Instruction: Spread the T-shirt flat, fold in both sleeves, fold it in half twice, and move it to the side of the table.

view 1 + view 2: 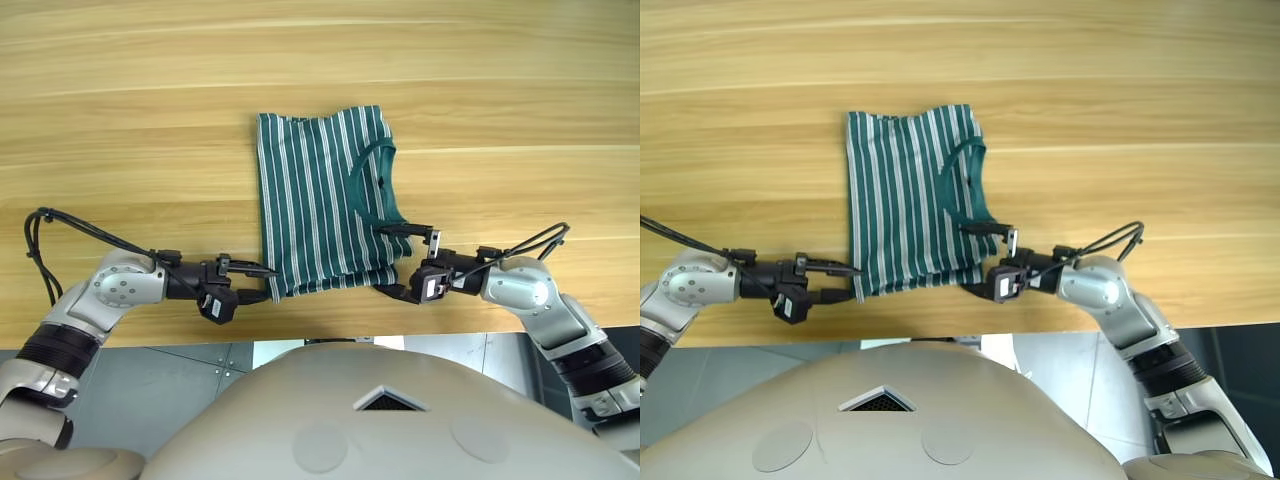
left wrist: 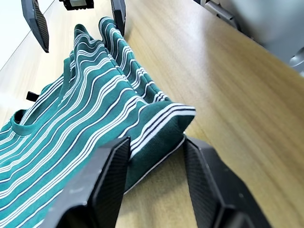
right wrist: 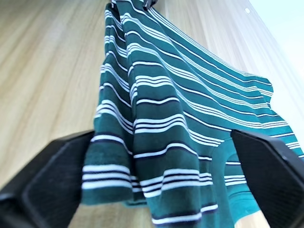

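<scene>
Here the green, white-striped T-shirt (image 1: 320, 200) lies folded into a narrow stack on the wooden desk (image 1: 500, 100), its neckline showing along its right side and its near hem close to the desk's front edge. At the shirt's near left corner the left end effector (image 1: 272, 283) has its fingers (image 2: 107, 180) apart, with that corner of cloth lying between them. At the shirt's near right corner the right end effector (image 1: 381, 260) is spread wide, its fingers (image 3: 52, 175) straddling the layered hem without pinching it.
</scene>
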You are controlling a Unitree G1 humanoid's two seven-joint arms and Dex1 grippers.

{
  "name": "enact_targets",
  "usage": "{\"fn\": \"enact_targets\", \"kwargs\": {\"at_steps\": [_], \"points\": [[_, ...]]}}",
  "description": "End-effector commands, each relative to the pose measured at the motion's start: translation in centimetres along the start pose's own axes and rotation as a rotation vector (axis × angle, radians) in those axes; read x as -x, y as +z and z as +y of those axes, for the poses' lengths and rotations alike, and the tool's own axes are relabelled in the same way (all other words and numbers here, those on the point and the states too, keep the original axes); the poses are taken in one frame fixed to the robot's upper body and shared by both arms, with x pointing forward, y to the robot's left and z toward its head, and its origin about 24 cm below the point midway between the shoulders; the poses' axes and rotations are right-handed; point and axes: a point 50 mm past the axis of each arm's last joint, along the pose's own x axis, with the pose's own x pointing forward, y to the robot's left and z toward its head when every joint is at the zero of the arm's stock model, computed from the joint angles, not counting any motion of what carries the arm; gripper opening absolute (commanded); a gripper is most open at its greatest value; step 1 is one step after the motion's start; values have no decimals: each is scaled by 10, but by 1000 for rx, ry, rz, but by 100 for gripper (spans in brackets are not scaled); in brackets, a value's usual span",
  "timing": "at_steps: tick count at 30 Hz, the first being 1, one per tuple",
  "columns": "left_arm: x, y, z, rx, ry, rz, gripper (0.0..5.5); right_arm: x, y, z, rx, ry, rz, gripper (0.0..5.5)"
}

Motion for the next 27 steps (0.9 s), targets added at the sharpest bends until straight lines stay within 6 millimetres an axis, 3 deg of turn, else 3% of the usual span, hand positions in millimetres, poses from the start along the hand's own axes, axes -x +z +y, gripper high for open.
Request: {"fn": "enact_targets", "kwargs": {"at_steps": [1, 16, 23, 27], "points": [[-6, -8, -17, 13, -111, 63, 205, 10, -23, 22, -60, 125, 182, 422], [-8, -7, -11, -7, -99, 59, 205, 20, -28, 16, -74, 98, 220, 173], [-8, -7, -12, -7, -114, 55, 88, 17, -28, 16, -73, 99, 213, 41], [-8, -7, -12, -6, -120, 55, 25, 15, -28, 17, -75, 98, 208, 7]]}}
